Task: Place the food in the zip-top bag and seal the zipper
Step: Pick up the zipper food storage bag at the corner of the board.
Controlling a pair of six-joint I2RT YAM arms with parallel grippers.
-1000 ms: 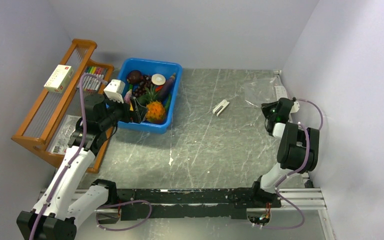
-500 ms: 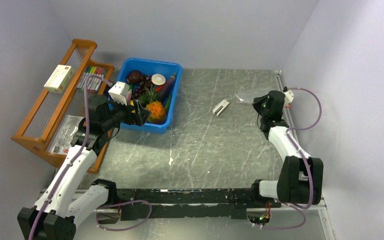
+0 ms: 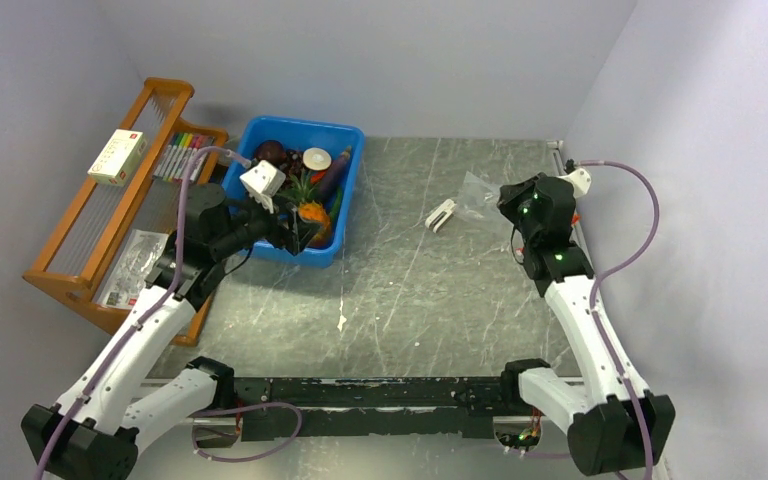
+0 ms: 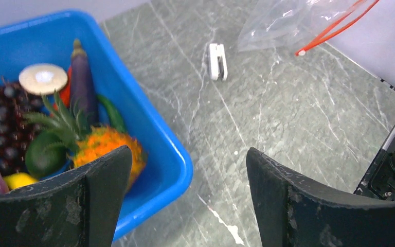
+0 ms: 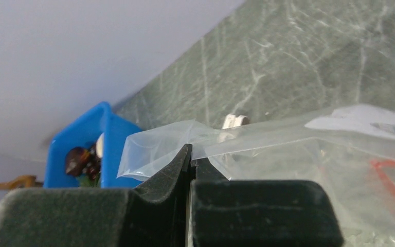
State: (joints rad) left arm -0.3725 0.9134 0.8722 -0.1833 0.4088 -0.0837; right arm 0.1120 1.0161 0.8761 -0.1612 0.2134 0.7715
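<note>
0 pieces are bagged so far: the food (image 4: 103, 149) is all in the blue bin (image 4: 151, 188) at far left. The zip-top bag (image 4: 288, 23), seemingly empty with zipper (image 4: 334, 28) apparently open, is held up at far right by the right pincer (image 5: 191, 154), clamped on a clear edge. The left pincer (image 4: 187, 154) is spread apart over the bin's rim, holding nothing, and only a white clip (image 4: 217, 60) is seen on the tabletop (image 4: 298, 118) between them.
</note>
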